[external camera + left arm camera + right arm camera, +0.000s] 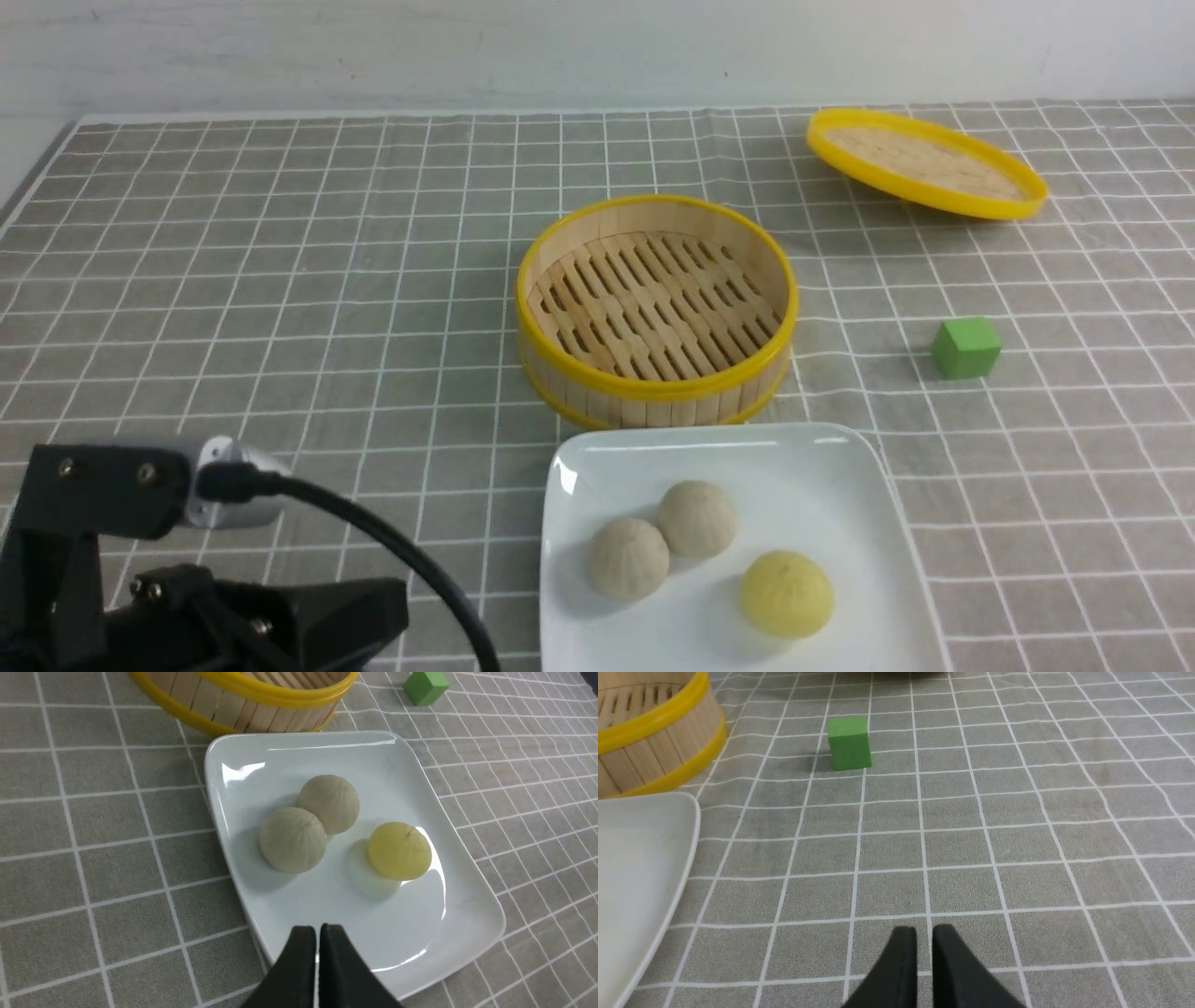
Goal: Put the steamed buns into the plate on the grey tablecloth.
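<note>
A pale wall backs the table, and the grey cloth (280,280) with its thin white grid covers everything I can see from the front. On it, largest first: the glossy white square plate (822,467) with rounded corners and a raised rim, close in front of me; the round bamboo steamer (656,308) just behind it, slatted floor bare; the flat yellow-rimmed lid (924,163) far right, one edge tilted up; then the buns; then a small green cube (966,347) standing alone to the right.

All three buns sit in the plate — two matte cream ones (663,541) touching each other, the yellow one (787,594) just beside them, nearer me. Faint pleats on top, smooth domes. I judge the job done.

My left gripper (317,933) hangs over the cloth left of the plate, jaws pressed together and holding nothing. My right gripper (924,938) is over bare cloth, well apart from the cube; a slim gap shows between its jaws and nothing is in them.

The risk now is my own retreat — the left gripper is just left of that slick rim, and a careless sweep could nudge the plate into the steamer or set the round buns rolling.
</note>
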`<state>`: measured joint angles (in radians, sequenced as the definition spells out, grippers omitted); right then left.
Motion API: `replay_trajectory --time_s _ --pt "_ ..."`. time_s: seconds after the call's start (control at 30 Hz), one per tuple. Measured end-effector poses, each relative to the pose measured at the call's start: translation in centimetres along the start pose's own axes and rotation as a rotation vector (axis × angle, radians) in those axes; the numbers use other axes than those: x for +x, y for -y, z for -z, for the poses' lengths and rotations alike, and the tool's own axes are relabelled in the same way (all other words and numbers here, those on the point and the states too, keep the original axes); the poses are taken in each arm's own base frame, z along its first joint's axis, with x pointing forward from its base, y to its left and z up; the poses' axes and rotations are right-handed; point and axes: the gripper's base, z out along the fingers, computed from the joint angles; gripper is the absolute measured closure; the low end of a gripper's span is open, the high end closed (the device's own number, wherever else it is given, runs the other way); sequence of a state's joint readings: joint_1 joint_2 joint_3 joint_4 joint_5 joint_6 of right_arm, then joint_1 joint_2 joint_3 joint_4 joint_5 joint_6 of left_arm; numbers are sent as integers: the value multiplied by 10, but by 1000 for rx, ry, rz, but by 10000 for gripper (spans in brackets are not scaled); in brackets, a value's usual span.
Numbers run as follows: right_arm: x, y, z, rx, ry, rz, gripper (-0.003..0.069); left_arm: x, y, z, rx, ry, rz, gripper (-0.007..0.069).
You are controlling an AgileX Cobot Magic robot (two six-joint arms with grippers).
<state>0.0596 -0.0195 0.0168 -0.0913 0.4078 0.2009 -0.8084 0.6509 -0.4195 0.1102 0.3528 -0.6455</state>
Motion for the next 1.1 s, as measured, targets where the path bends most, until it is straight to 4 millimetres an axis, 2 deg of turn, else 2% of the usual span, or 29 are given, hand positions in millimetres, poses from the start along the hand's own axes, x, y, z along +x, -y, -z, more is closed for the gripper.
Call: replay_trajectory --time_s 0.23,0.37,0.4,0.47,0.53,0.73,0.87,1.1 --pt "0 0 0 0 0 1 576 -5 0 2 3 58 -60 588" --pt "0 0 0 0 0 0 568 -6 -12 13 -28 157 -84 588" --pt "0 0 0 0 0 0 566 0 -22 19 -72 199 -78 588" --pt "0 0 0 0 0 0 565 9 -31 22 -104 219 -80 587" --pt "0 0 0 0 0 1 561 28 -49 28 -192 274 -78 581" --pt "0 0 0 0 0 1 554 70 -81 35 -411 404 -57 574" --pt "0 0 0 0 0 1 548 86 -93 35 -514 449 -39 571" --pt "0 0 0 0 0 1 545 91 -97 36 -567 414 -33 570"
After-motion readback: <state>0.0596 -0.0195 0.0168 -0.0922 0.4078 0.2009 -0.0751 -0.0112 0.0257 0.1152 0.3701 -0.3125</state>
